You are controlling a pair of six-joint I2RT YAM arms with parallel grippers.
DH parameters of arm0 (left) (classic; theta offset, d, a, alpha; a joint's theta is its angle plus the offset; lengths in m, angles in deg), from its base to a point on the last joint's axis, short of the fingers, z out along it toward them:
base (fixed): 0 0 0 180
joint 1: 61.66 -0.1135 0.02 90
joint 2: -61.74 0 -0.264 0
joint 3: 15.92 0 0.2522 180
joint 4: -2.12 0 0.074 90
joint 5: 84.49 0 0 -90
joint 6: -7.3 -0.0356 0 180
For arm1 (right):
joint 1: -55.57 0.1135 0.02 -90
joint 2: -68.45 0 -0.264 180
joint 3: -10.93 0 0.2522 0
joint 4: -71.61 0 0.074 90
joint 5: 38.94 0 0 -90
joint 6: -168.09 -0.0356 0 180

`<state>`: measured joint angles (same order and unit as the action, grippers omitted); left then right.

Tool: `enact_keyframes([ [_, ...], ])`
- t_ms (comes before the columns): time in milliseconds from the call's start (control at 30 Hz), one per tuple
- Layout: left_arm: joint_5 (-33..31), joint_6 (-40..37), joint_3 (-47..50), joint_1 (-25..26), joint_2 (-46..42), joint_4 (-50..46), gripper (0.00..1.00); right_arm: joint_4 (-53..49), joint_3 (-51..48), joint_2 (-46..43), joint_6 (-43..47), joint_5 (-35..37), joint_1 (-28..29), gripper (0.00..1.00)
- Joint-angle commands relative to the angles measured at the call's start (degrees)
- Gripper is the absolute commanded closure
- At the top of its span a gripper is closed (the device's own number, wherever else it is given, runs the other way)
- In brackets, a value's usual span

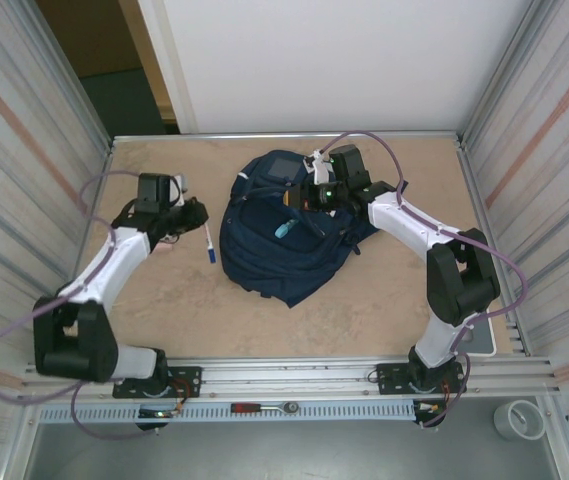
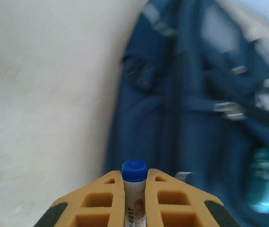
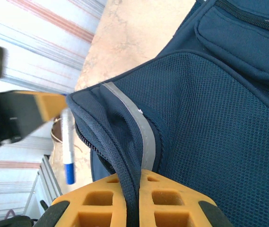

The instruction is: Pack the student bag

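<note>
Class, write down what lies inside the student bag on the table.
A teal object shows in the student bag's opening, whose edge the right tool pinches. Navy fabric covers the rest of the interior, so anything else inside cannot be seen.

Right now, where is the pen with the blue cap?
In the top view the pen is clamped in the left gripper, above the table, just left of the student bag.

Bright, even overhead light in the top view, shadows soft; the left wrist view is blurred, the student bag (image 2: 195,109) smeared, the blue-capped marker (image 2: 134,171) sharper; the right wrist view is crisp, its striped wall (image 3: 39,47) slightly washed.
</note>
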<state>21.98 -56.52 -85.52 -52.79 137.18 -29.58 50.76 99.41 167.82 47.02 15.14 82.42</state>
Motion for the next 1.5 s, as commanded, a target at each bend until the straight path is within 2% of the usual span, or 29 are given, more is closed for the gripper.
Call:
enact_keyframes([
  [0,1.4,6.7,2.0,3.4,-5.0,6.5,0.94,1.5,-0.1,-1.5,-1.1,-1.0,-1.0,0.98],
  [100,-4.9,9.2,1.7,8.1,-7.0,11.9,0.94,1.6,-0.1,-1.4,-1.3,-1.0,-0.8,0.98],
  [267,-18.7,10.7,1.3,16.4,-4.2,20.7,0.94,1.7,0.0,-1.6,-1.5,-0.8,-0.3,0.98],
  [400,-30.2,6.5,0.5,22.5,-1.0,28.7,0.94,1.1,0.0,-1.9,-1.2,-0.7,-0.1,0.98],
  [567,-37.8,2.0,1.0,26.4,3.9,38.7,0.93,0.4,0.0,-2.2,-0.8,-0.5,-0.1,0.97],
  [733,-44.9,-4.9,6.8,31.3,6.3,50.2,0.92,-0.1,-0.3,-2.5,-0.2,-0.2,-0.3,0.97],
  [833,-47.0,-7.7,9.2,33.1,7.6,53.5,0.91,-0.1,-0.4,-2.4,-0.2,-0.4,-0.4,0.97],
  [933,-47.3,-6.4,10.0,33.2,8.3,50.4,0.86,0.3,-0.5,-2.0,-0.3,-0.7,-0.5,0.97],
  [1167,-47.2,-5.6,11.1,33.2,7.2,43.2,0.67,1.1,-1.5,-1.5,-0.6,-0.8,-0.5,0.97],
  [1300,-46.6,-6.3,12.0,33.2,5.8,40.0,0.63,1.5,-1.8,-0.8,-0.8,-1.0,-0.5,0.97],
  [1467,-45.5,-6.7,12.8,33.2,3.6,34.0,0.53,1.6,-1.7,-0.5,-0.8,-1.1,-0.5,0.97],
])
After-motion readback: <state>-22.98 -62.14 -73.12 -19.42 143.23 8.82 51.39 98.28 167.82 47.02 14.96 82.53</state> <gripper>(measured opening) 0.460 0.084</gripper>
